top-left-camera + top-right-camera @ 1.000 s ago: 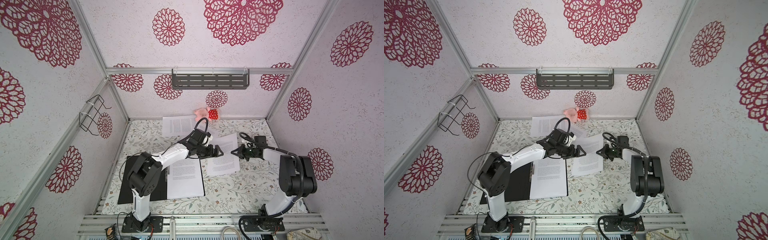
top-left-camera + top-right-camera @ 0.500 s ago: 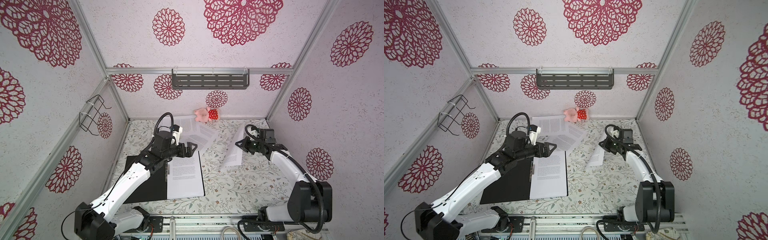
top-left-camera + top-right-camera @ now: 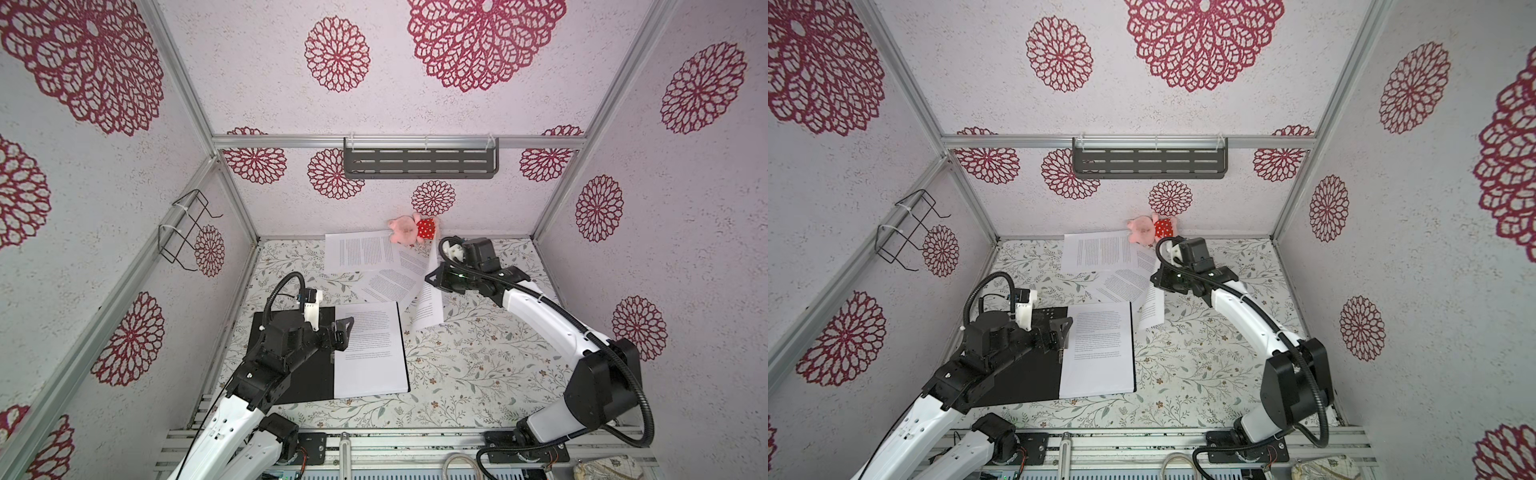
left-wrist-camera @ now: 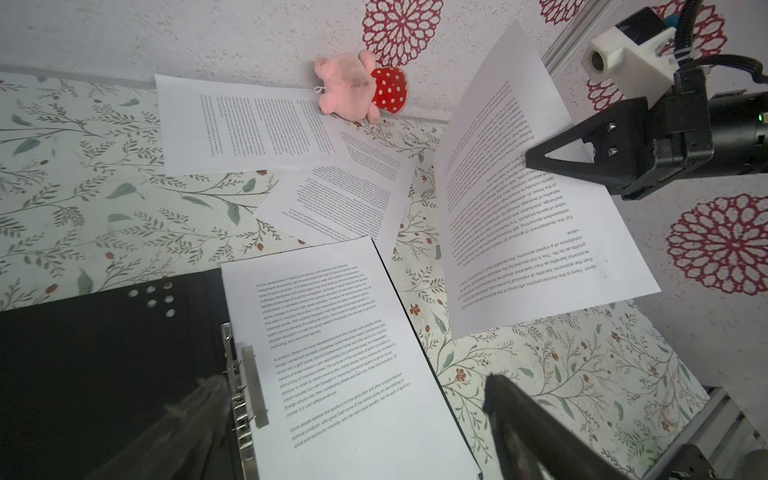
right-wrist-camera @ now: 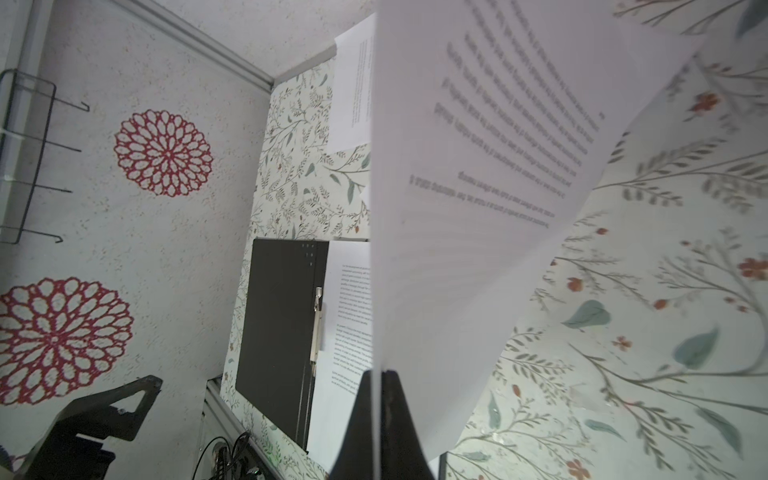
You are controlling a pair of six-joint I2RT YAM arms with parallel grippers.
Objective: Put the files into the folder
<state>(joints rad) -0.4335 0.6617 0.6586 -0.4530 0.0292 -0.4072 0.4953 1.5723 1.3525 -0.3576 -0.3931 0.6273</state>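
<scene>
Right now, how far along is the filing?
Done: the folder lies open with paper on its right half. In hand: the right tool is shut on one sheet, held up right of the folder. Left: about three sheets lie at the back, one partly under the pig; the left tool hangs open over the folder.

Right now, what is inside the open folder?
One printed sheet lies on the right half of the folder, its edge at the spine clip. The left half is bare black where the arm does not cover it. Whether more sheets lie beneath that one is hidden.
</scene>
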